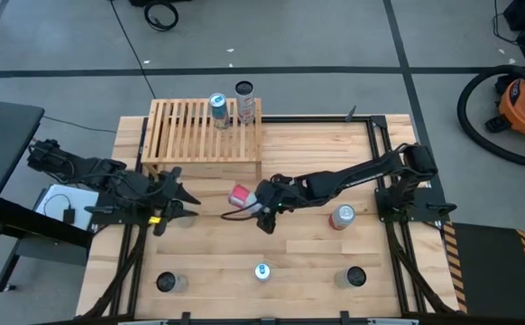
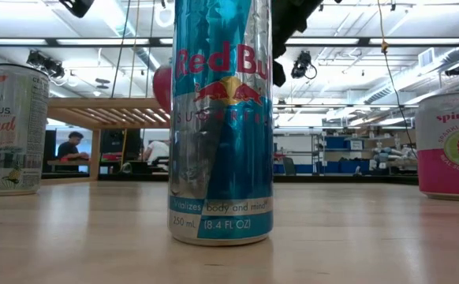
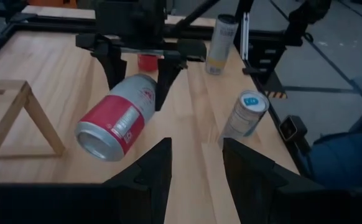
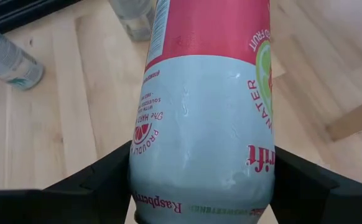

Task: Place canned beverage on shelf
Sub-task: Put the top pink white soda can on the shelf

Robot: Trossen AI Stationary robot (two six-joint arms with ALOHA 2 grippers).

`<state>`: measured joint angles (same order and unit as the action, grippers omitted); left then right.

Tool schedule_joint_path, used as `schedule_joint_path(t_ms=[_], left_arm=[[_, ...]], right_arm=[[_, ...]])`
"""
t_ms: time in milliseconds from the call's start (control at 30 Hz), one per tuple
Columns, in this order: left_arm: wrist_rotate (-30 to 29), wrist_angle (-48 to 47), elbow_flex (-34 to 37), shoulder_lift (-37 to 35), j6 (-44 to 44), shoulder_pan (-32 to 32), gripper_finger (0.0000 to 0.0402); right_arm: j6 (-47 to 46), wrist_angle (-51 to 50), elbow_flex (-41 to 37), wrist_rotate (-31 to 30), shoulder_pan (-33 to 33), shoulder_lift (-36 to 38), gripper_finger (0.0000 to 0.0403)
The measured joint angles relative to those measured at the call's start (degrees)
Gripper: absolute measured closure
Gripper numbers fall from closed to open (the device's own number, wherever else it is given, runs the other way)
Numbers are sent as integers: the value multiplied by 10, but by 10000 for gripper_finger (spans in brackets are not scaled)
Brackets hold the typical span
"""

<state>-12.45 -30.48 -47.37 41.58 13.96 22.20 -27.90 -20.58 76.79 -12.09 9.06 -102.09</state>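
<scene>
A red and silver can (image 3: 116, 118) hangs tilted in my right gripper (image 1: 255, 202), above the plank tabletop just in front of the shelf's near right corner. The shelf (image 1: 190, 135), a low rack of pale slats, stands at the table's far left and carries two upright cans (image 1: 218, 110) (image 1: 245, 106) at its far right. My left gripper (image 3: 196, 168) is open and empty, high over the table to the left of the held can, pointing toward it. My right gripper pinches the can's silver half (image 4: 193, 143) between its two fingers (image 4: 100, 183), one on each round side. The fingers come from the right, slanting down (image 3: 109, 65) and to the left. The can is lifted clear of the table and tilted, its red half and one end (image 3: 97, 142) slanting down toward my left gripper.
A blue Red Bull can (image 1: 262, 271) stands near the table's front middle and fills the low view (image 2: 222, 118). A pink can (image 1: 342, 217) stands to the right, under my right arm. Two more cans (image 1: 166, 283) (image 1: 355, 277) stand near the front corners.
</scene>
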Motion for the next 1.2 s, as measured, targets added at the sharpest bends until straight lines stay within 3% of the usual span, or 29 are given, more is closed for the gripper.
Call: schedule_joint_path(t_ms=[800, 1200], left_arm=[[-6, -3, 0, 0, 15, -3, 253], [-64, -15, 0, 0, -14, -3, 253]], right_arm=[[41, -6, 0, -3, 5, 1, 104], [45, -6, 0, -4, 5, 1, 104]])
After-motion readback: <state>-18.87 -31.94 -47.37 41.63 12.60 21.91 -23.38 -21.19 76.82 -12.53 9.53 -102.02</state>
